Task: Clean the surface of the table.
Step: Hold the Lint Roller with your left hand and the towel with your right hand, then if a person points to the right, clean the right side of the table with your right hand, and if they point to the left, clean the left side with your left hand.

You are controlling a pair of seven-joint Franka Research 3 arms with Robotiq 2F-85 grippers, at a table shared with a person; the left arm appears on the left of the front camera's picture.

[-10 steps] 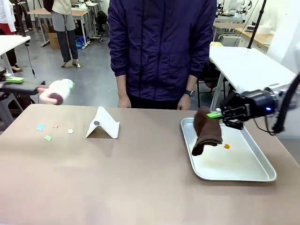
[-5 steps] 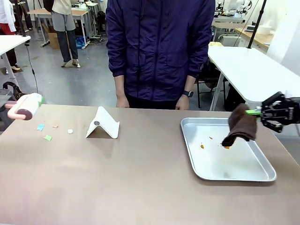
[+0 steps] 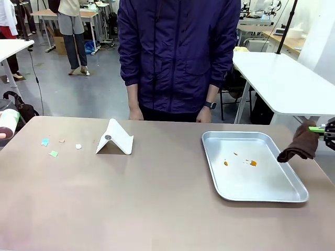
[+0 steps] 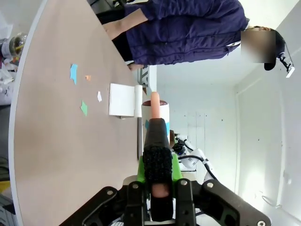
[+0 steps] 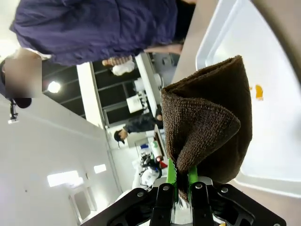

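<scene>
The right gripper [image 5: 179, 178] is clamped tight on a brown cloth [image 5: 207, 127]. Its green pads pinch one folded edge and the rest of the cloth bulges out in front of the fingers. From across the room, that gripper sits at the far right edge of the table [image 3: 157, 204], and the cloth hangs down from it just beside the right rim of a silver metal tray [image 3: 264, 183]. I can't tell whether the cloth's lower end touches anything. A few small orange crumbs [image 3: 253, 163] lie in the tray near its middle.

The left gripper [image 4: 158, 165] is closed around the dark grip of a lint roller [image 4: 155, 110]. The roller's pink stem and white drum point away from the fingers. It is held off the table's left end, above the floor rather than over the top.

The taupe-brown table fills the foreground. Coloured paper scraps [image 3: 53, 153], blue, green and white, are scattered near its left end. A white folded card [image 3: 115, 138] stands tent-like to the right of them, well apart from the tray. A person in a dark blue jacket [image 3: 178, 52] stands at the far side, hands down by the table edge.
</scene>
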